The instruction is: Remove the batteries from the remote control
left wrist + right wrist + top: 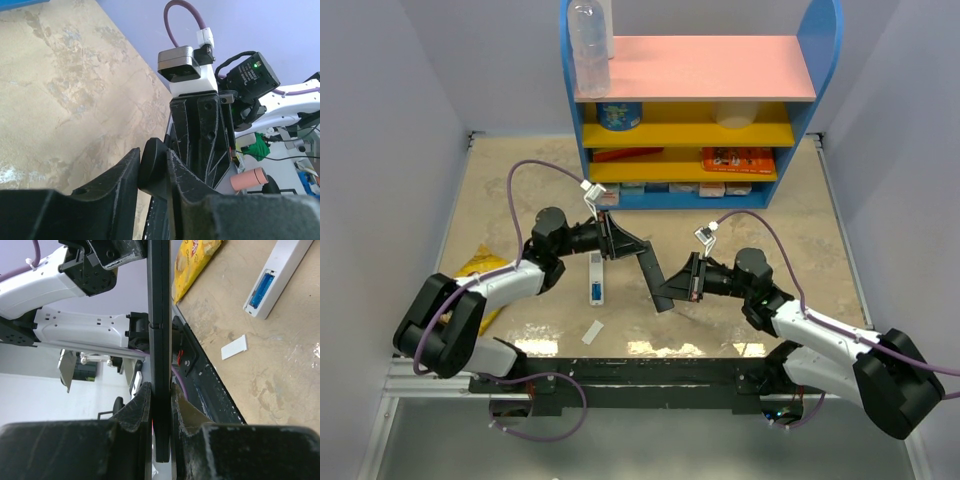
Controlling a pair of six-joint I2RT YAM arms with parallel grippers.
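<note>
A black remote [652, 277] hangs above the table, held at its near end. My left gripper [634, 247] is opening at its far end, whose rounded tip shows between the jaws in the left wrist view [154, 165]. My right gripper [673, 290] is shut on its near end, and in the right wrist view the remote stands edge-on [160, 315]. A white remote [595, 277] lies on the table with its compartment open and a blue battery [594, 292] inside, also seen in the right wrist view [261, 290]. No red cells show.
A small white battery cover [593, 332] lies in front of the white remote. A yellow snack bag [480, 272] lies at the left by the left arm. A blue shelf unit [690, 110] with a bottle and boxes stands at the back.
</note>
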